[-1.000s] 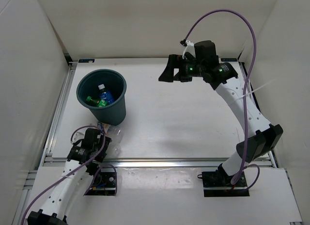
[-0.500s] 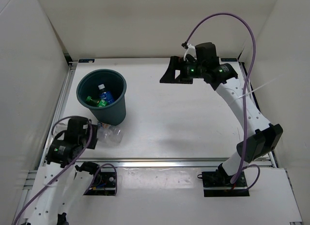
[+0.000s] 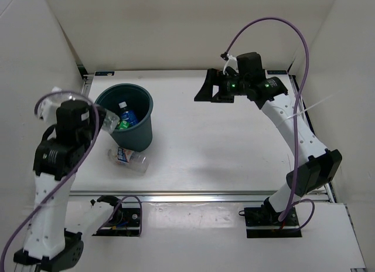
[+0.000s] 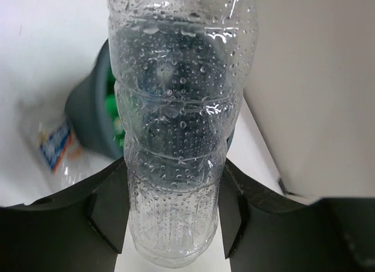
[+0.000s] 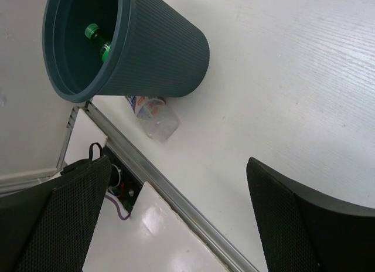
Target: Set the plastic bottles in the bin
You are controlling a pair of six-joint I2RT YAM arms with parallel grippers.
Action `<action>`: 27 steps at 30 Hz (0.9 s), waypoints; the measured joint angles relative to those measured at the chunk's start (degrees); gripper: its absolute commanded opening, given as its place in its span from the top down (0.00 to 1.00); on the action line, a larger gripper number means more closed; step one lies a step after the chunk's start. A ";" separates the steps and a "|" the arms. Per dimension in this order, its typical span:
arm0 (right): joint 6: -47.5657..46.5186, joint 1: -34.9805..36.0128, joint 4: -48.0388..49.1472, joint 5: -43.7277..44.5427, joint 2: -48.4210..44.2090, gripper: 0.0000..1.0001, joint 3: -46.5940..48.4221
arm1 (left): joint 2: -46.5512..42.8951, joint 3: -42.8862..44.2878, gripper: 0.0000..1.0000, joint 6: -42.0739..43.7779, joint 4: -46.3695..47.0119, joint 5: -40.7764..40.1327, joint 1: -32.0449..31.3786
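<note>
Left gripper was closed on a clear, droplet-covered bottle. Its 2 black fingers pressed the lower body from either side, and the bottle ran straight up the middle of the wrist view. From overhead, that gripper hung at the left of the frame. The held bottle sat right at the left rim of the dark teal bin; whether it touched the rim I could not tell.

Inside the bin lay a bottle with a blue label and white cap and a green bottle. 1 more labelled bottle lay on its side on the white bench, just below the bin in the frame, close to its base.

Right gripper hovered well apart in the upper middle of the frame, jaws spread wide with nothing between them. Its wrist view showed the bin, the green bottle inside it, and the labelled bottle lying beside it.
</note>
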 measured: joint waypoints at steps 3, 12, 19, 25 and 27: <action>-0.02 0.00 -0.35 0.00 0.00 0.00 0.00 | 7.65 3.23 0.49 10.91 8.09 -3.28 0.00; -0.68 -1.01 -1.33 0.13 -0.02 0.00 0.28 | 23.71 4.68 0.00 23.87 12.04 -14.29 -1.22; -1.55 -4.68 -2.36 0.94 -4.07 0.00 -3.89 | -1.01 -10.45 0.00 20.06 13.75 -8.11 0.11; -1.55 -5.88 -2.71 1.01 -6.47 0.00 -6.71 | -22.86 -27.19 0.00 5.90 14.25 -0.17 0.37; -1.46 -5.88 -2.80 0.59 -6.54 0.00 -7.06 | -23.52 -33.62 0.00 1.46 14.69 2.91 0.37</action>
